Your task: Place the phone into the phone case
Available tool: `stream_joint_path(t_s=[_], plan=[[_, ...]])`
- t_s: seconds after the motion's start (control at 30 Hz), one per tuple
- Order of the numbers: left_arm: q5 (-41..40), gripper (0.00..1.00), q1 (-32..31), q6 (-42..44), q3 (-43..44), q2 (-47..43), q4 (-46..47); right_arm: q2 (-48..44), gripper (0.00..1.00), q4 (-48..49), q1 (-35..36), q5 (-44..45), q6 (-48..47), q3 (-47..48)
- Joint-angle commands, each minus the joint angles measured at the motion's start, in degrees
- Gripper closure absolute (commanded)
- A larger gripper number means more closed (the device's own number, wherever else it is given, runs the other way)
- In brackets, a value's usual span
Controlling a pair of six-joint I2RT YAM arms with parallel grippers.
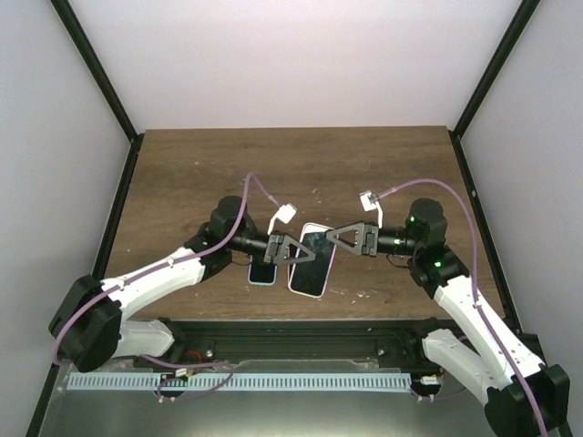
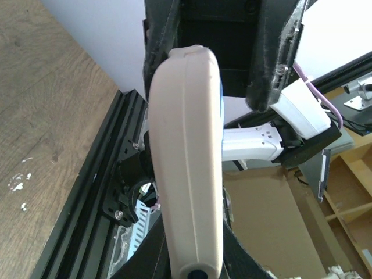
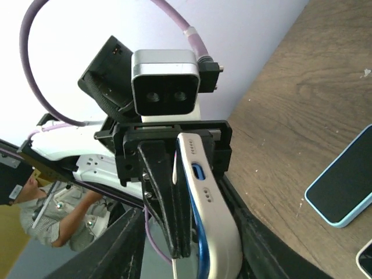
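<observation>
Phone [image 1: 310, 258] sits face-up inside the white phone case [image 2: 186, 163], and the pair is held between the two arms over the near middle of the bench [image 1: 319, 164]. It appears lifted, well clear of the bench. Left pincer [image 1: 290, 248]: clamped across the case front-to-back at its left end. Right pincer [image 1: 332, 235]: jaws apart, wider than the case, straddling the right end; one finger is against it and the other shows a gap in the left wrist view. A blue strip of the phone's edge shows along the case lip in the right wrist view, so one side is probably not fully seated. Judgement: insertion mostly done; what is left is pressing that edge home, then setting down and releasing. A separate blue-rimmed handset [image 1: 262, 271] lies flat on the bench just near-left, untouched.
</observation>
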Motion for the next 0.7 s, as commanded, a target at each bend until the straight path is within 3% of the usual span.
stream_joint_path(t_s=[0.0, 0.07, 0.17, 0.27, 0.4, 0.47, 0.6, 0.67], plan=[[0.9, 1.0, -0.2, 0.1, 1.9, 1.2, 4.0, -0.8, 0.67, 4.7, 0.3, -3.0, 2.6, -0.6], [-0.6, 1.0, -0.2, 1.5, 2.1, 1.3, 2.0, -1.0, 0.8, 4.7, 0.2, -2.8, 3.3, -0.6], [-6.1, 1.0, -0.1, 7.8, 3.8, 0.8, -8.9, -1.4, 0.99, 4.3, 0.3, -1.7, 5.3, -0.4], [-12.5, 1.0, -0.1, 14.4, 7.3, 1.8, -21.2, -1.7, 0.99, 3.0, 0.2, 0.9, 7.7, -0.4], [-15.1, 1.0, -0.2, 16.7, 9.7, 3.6, -26.6, -1.1, 0.99, 1.7, 0.2, 3.2, 9.2, -0.9], [-14.9, 1.0, -0.2, 15.8, 10.0, 3.7, -26.0, -1.4, 0.92, 4.2, 0.3, 2.7, 10.5, -2.1], [-12.2, 1.0, -0.1, 7.3, 7.4, 2.4, -16.0, -1.9, 0.61, 12.3, 0.2, -0.8, 13.3, -6.1], [-11.1, 1.0, -0.2, 3.0, 5.9, 2.2, -9.6, -0.7, 0.55, 12.8, 0.3, -2.8, 12.2, -6.9]])
